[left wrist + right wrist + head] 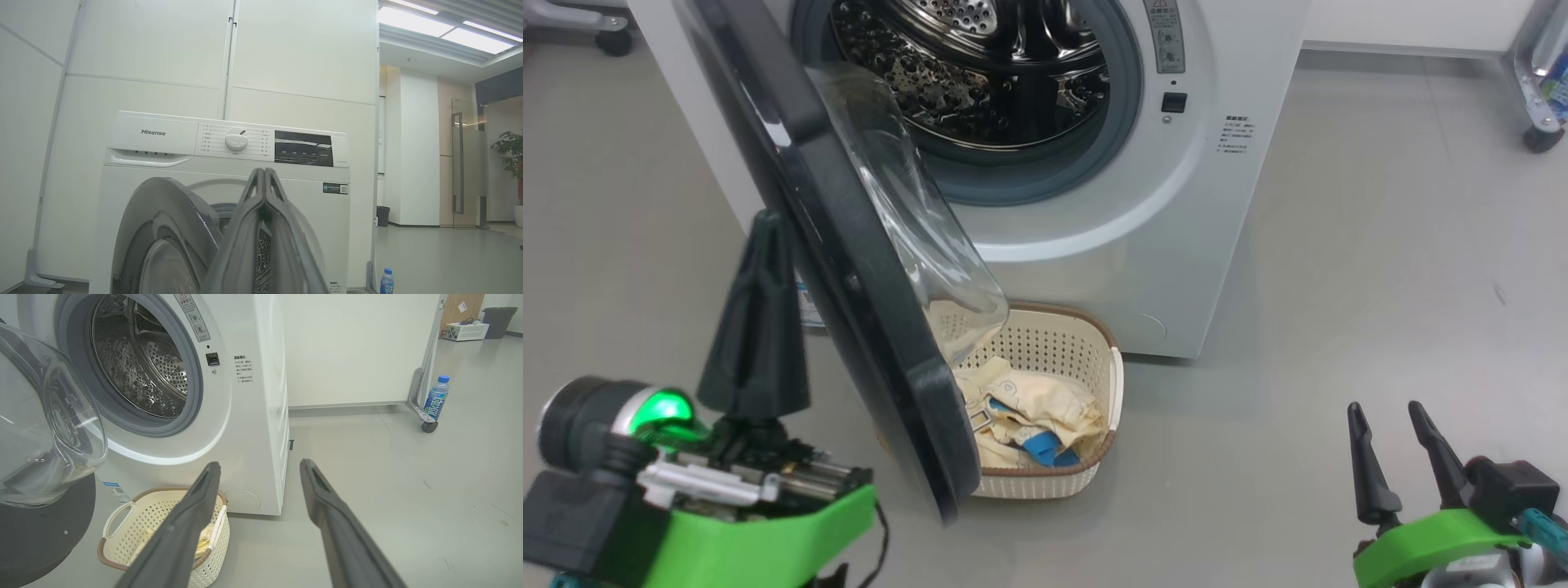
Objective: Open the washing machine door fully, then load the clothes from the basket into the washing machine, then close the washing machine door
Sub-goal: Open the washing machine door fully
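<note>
**laundrylurker:** where are your fingers at right now?

**me:** My left fingers [756, 327] are pressed shut on nothing, tips just beside the outer black ring of the washing machine door [849, 269]. Can't tell if they touch it. My right fingers [1368, 474] are spread wide, empty, above the floor [1380, 269].

**laundrylurker:** and the laundry?

**me:** The clothes [1045, 408] are in the basket [1107, 343], under the open door, just in front of the washing machine [1176, 245].

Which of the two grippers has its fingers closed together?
The left gripper: its fingers press together into one point, while the right gripper has its own apart.
</note>
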Robot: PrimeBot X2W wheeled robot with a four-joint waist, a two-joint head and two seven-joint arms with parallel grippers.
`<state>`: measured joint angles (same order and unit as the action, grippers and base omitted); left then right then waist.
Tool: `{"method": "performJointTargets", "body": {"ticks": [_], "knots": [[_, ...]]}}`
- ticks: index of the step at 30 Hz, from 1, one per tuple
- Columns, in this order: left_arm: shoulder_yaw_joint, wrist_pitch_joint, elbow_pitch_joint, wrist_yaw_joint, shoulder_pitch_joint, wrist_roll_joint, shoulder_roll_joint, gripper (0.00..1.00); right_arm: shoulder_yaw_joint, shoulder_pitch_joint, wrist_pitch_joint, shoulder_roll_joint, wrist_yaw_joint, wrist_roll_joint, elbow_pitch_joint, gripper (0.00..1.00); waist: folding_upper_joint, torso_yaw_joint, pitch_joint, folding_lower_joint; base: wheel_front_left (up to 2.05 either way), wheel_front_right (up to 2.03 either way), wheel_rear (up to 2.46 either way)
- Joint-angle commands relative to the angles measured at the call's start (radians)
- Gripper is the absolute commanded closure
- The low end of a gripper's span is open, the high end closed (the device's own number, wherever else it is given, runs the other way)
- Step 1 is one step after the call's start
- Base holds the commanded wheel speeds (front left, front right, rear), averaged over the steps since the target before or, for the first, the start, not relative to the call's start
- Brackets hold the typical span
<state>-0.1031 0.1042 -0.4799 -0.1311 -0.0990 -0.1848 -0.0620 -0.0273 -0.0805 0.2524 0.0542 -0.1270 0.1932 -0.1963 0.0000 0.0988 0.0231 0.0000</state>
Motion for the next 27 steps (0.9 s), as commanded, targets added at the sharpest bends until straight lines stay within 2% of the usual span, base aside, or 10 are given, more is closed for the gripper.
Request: {"method": "performJointTargets", "body": {"ticks": [1,6,13,21,27], "knots": [[-0.037,-0.043,-0.065,0.000,-0.070,-0.001,-0.006,1.00,0.019,0.016,0.009,0.007,-0.004,0.003,0.027,0.00,0.0000,0.011,-0.005,0.0000,0.00,0.00,0.00],[-0.181,-0.099,-0.078,0.010,-0.102,-0.055,0.006,1.00,0.020,0.016,0.009,0.005,-0.004,0.003,0.028,0.00,0.0000,0.025,-0.008,0.0000,0.00,0.00,0.00],[-0.367,-0.125,0.048,0.098,-0.108,-0.135,0.011,1.00,0.030,0.027,0.009,0.003,-0.004,0.003,0.026,0.00,0.0000,0.030,-0.002,0.0000,0.00,0.00,0.00],[-0.441,-0.132,0.178,0.184,-0.106,-0.161,0.012,1.00,0.029,0.034,0.009,0.005,-0.004,0.002,0.027,0.00,0.0000,0.037,0.021,0.0000,0.00,0.00,0.00],[-0.470,-0.157,0.218,0.200,-0.080,-0.163,0.011,1.00,0.024,0.040,0.009,0.009,-0.004,0.000,0.028,0.00,0.0000,0.058,0.039,0.0000,0.00,0.00,0.00]]}}
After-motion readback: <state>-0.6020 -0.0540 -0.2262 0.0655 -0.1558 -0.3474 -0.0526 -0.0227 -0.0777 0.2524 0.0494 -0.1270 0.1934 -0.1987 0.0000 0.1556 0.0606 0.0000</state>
